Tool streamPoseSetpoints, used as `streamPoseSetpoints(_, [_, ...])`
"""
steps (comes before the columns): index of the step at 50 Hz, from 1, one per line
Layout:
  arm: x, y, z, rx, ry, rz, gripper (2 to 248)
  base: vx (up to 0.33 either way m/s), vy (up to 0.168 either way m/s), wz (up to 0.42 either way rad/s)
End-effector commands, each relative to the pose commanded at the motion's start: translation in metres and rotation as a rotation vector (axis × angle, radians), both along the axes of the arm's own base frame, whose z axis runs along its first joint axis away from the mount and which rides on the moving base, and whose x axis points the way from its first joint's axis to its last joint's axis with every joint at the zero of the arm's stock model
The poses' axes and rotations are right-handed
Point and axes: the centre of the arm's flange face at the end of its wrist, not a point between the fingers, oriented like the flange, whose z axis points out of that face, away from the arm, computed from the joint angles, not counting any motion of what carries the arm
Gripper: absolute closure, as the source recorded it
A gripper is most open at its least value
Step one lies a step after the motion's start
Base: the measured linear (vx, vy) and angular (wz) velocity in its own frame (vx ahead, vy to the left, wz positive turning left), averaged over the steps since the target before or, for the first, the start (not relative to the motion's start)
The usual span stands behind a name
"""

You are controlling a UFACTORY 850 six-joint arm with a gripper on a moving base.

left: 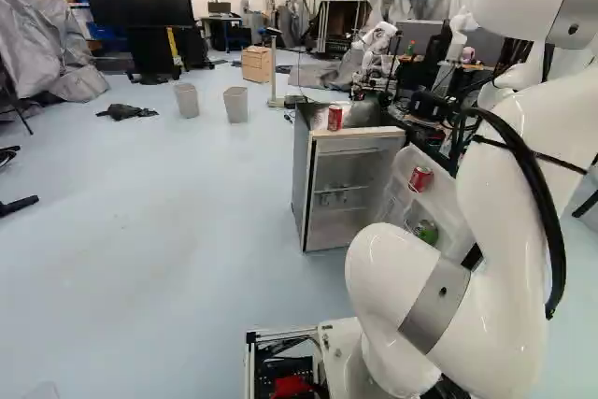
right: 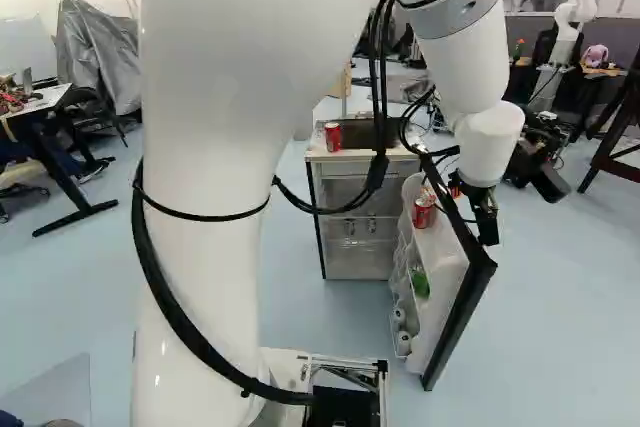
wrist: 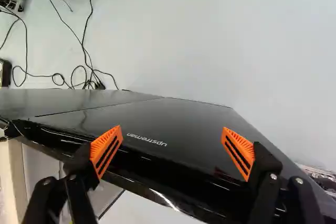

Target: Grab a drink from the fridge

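In the left base view, the little fridge (left: 346, 195) is open. One red can (left: 334, 118) sits on top of it. Another red can (left: 421, 178) is up high in the door (left: 452, 216), and a green can (left: 427, 232) is lower down in it.

In the right base view, the black gripper (right: 487, 222) is by the door's outer side.

In the wrist view, the orange fingers (wrist: 106, 150) are wide apart. The door's shiny black side is under and ahead of them.
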Motion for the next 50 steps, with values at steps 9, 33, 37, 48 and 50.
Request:
streamPoseSetpoints(9, [-0.001,0.008,0.000,0.004,0.003,0.007,3,0.000,0.000,0.000])
streamPoseSetpoints(33, [-0.004,0.030,0.001,0.013,0.010,0.026,3,0.000,0.000,0.000])
streamPoseSetpoints(37, [-0.004,0.033,0.001,0.015,0.011,0.030,3,0.000,0.000,0.000])
streamPoseSetpoints(48, [-0.006,0.044,0.001,0.019,0.015,0.040,3,0.000,0.000,0.000])
streamPoseSetpoints(50, [-0.006,0.046,0.001,0.020,0.015,0.042,3,0.000,0.000,0.000])
